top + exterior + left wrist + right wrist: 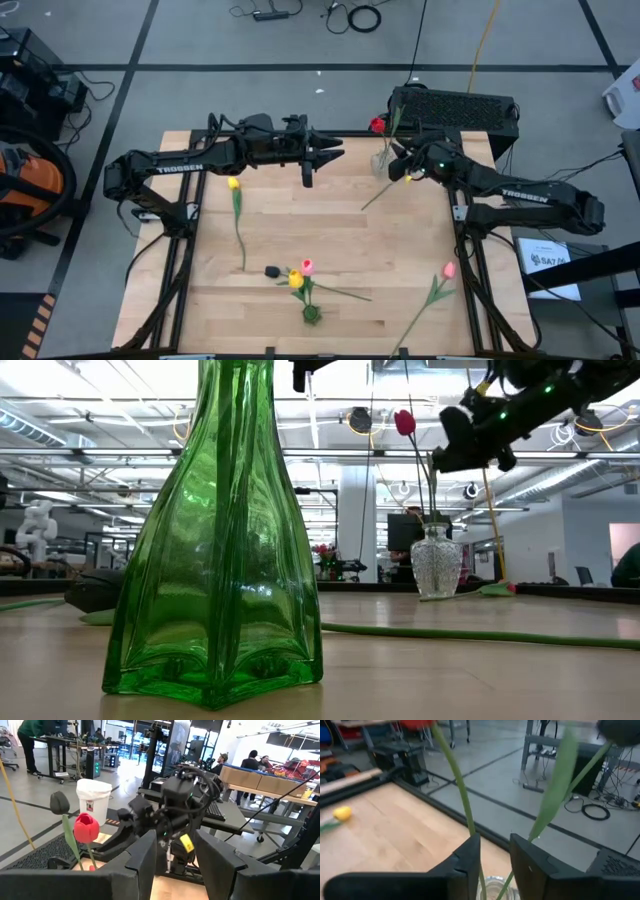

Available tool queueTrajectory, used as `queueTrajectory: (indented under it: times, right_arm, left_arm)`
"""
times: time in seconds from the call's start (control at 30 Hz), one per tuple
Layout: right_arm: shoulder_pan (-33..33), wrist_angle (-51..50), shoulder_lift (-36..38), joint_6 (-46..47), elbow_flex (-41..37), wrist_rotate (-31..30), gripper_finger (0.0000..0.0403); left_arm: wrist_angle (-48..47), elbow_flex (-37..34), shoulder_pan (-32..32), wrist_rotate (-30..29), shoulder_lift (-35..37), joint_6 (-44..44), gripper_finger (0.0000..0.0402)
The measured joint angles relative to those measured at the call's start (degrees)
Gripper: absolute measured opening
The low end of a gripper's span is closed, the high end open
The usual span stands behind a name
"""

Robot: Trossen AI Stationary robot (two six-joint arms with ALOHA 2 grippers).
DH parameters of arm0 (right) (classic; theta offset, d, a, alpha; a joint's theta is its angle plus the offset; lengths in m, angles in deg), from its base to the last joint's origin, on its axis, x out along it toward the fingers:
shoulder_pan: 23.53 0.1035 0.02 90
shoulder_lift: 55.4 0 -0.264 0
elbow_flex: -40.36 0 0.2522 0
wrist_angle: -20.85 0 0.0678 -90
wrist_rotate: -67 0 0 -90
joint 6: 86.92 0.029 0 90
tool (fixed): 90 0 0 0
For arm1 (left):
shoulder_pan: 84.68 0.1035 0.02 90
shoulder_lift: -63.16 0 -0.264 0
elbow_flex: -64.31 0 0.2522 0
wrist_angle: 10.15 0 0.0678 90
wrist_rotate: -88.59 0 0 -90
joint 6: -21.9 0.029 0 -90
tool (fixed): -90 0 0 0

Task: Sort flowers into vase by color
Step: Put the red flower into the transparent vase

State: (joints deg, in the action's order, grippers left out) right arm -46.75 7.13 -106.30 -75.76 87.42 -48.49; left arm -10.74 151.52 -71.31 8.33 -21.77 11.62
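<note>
Beyond your table (340, 240), black cables (352, 15) lie coiled on the grey floor, and an orange-and-black machine (25, 190) sits off the table's left side. A white bucket (93, 796) stands on the floor behind, and people (252, 761) gather at a far bench.

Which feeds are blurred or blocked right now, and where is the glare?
Low view: the green vase fills the near left, reflections streaking its glass, and hides the table behind. Right wrist view: the stems and yellow tulip look soft. Left wrist view: the red tulip is fairly sharp. High view: even light, no glare.
</note>
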Motion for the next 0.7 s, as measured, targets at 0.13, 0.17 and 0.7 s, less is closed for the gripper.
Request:
queueTrajectory:
  times: [0.13,0.17,0.7]
  right_arm:
    - [0.0,-1.62,5.24,0.2,0.0,0.0,0.0129]
    - [0.0,-2.02,6.66,0.3,0.01,0.0,0.0136]
    - [3.15,-33.72,14.83,18.18,12.5,9.18,0.0141]
  left_arm:
    - [-0.02,0.0,0.0,0.04,0.0,0.11,0.0138]
    - [-0.02,0.0,0.11,0.06,0.0,0.11,0.0138]
    - [-19.45,-0.04,5.16,-4.1,8.26,-0.4,0.0138]
